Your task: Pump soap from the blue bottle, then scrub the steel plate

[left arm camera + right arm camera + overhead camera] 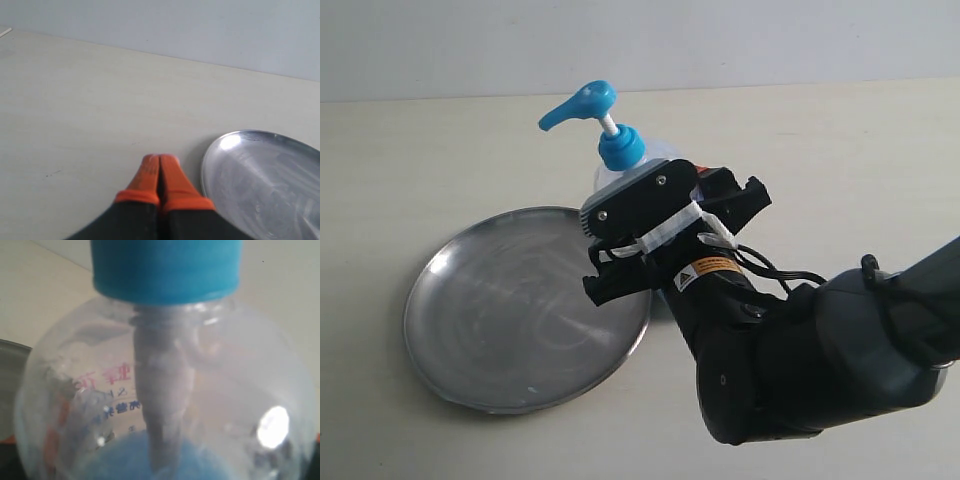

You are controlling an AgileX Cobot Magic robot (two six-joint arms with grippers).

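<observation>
Bright blue is being shown on the pump head and collar of the blue bottle [620, 150], its clear wall is being marked with red and blue print, and the soap [125, 460] inside is being seen as light blue. Grey brushed metal with faint pale swirls is being displayed by the steel plate [510, 310], set against a cream table [840, 150]. Orange tips over black are being shown on the left gripper [159, 161], and the black right arm [790, 370] is being crossed by a white tie [670, 228].

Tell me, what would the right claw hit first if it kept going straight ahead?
The blue bottle; its clear wall fills the right wrist view, so it looks very close, perhaps touching.
</observation>
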